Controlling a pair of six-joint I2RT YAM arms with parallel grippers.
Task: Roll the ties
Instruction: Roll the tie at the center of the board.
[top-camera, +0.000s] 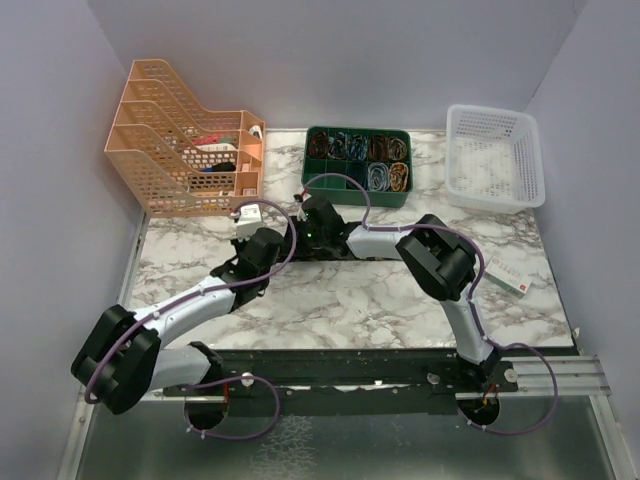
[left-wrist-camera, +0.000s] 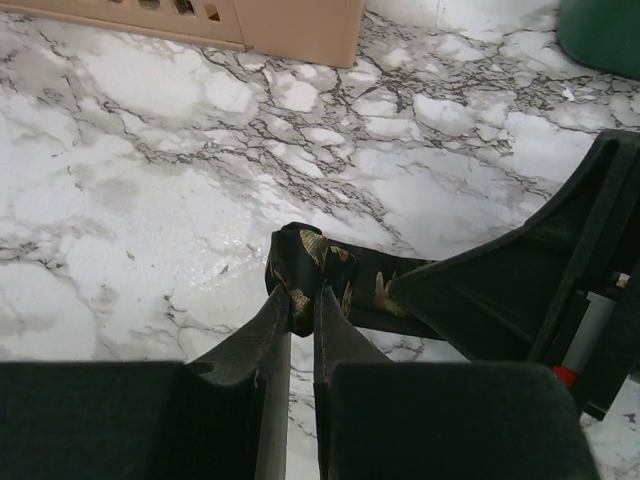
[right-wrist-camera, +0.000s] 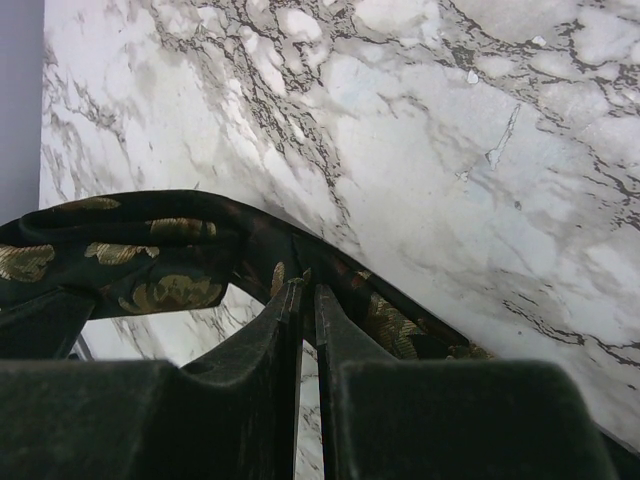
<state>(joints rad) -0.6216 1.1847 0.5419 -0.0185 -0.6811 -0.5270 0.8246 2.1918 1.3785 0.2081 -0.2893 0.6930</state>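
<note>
Over the counter (top-camera: 350, 300), near the green tray (top-camera: 357, 199): pinching black gold-flecked tie (left-wrist-camera: 300, 250) at its folded end with left hand (left-wrist-camera: 303, 300), and along its arching band with right hand (right-wrist-camera: 307, 292).

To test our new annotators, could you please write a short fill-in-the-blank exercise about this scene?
1. The left gripper and the right gripper are both shut on the black, gold-flecked ____.
2. The white basket stands at the back ____ corner of the marble table.
3. Between the peach file rack and the basket sits a ____ compartment tray.
Missing words: tie; right; green.
</note>
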